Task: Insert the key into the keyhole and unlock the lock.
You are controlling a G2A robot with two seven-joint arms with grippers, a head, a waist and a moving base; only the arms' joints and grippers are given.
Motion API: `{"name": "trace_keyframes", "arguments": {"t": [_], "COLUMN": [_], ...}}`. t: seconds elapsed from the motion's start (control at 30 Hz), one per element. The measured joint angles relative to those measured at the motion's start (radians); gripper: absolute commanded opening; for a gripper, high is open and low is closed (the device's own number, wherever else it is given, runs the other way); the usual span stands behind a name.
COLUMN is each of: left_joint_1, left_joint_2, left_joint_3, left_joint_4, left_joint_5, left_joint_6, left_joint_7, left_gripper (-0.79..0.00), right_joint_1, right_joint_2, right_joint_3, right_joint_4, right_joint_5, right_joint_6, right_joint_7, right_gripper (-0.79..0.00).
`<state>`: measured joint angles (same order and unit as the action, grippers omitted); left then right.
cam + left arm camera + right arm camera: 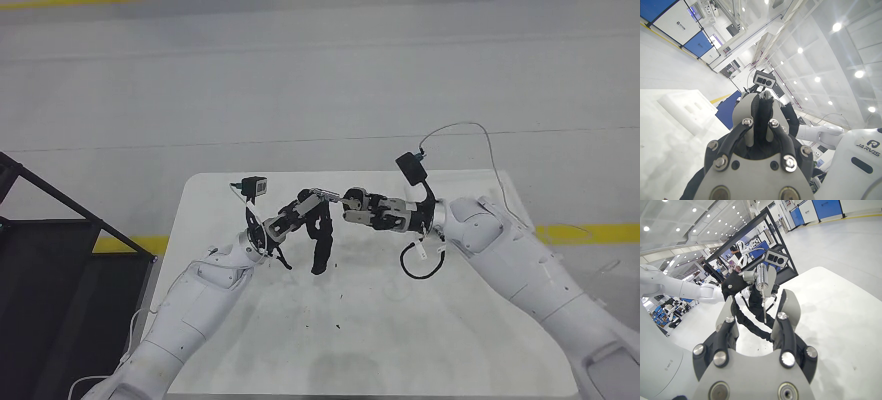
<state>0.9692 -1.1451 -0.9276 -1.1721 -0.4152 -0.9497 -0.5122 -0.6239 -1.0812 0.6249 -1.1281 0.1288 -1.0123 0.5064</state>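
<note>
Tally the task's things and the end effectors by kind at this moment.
Locks: 1, a silver lock clamped in the left end effector.
Keys: 1, the key sticking out of the lock's end.
End effectors: 2, that one and the right end effector, open on either side of the key.
Total: 4.

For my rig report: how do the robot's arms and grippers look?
White shells cover the left arm and right arm. The left gripper and right gripper have grey fingers, black links, silver bolts. A thin cable loops above the right arm.
</note>
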Motion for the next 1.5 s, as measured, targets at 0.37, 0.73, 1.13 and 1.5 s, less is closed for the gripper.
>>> {"name": "trace_keyframes", "arguments": {"t": [0.37, 0.73, 1.13, 1.5], "left_joint_1": [0.0, 0.0, 0.0, 0.0], "left_joint_2": [0.0, 0.0, 0.0, 0.0], "left_joint_3": [0.0, 0.0, 0.0, 0.0], "left_joint_4": [0.0, 0.0, 0.0, 0.0], "left_joint_5": [0.0, 0.0, 0.0, 0.0], "left_joint_6": [0.0, 0.0, 0.0, 0.0], "left_joint_7": [0.0, 0.0, 0.0, 0.0], "left_gripper": [-0.785, -0.785, -0.785, -0.785], "right_joint_1": [-0.011, -0.032, -0.019, -0.015], "right_joint_2": [-0.006, -0.007, -0.02, -0.022], "right_joint_3": [0.041, 0.082, 0.059, 0.031], "right_joint_4": [0.007, -0.006, 0.026, 0.023], "right_joint_5": [0.002, 0.007, 0.159, 0.535], "right_joint_6": [0.0, 0.0, 0.001, 0.138], "right_joint_7": [0.042, 0.082, 0.22, 0.439], "right_gripper": [-0.483, -0.776, -0.785, -0.785]}}
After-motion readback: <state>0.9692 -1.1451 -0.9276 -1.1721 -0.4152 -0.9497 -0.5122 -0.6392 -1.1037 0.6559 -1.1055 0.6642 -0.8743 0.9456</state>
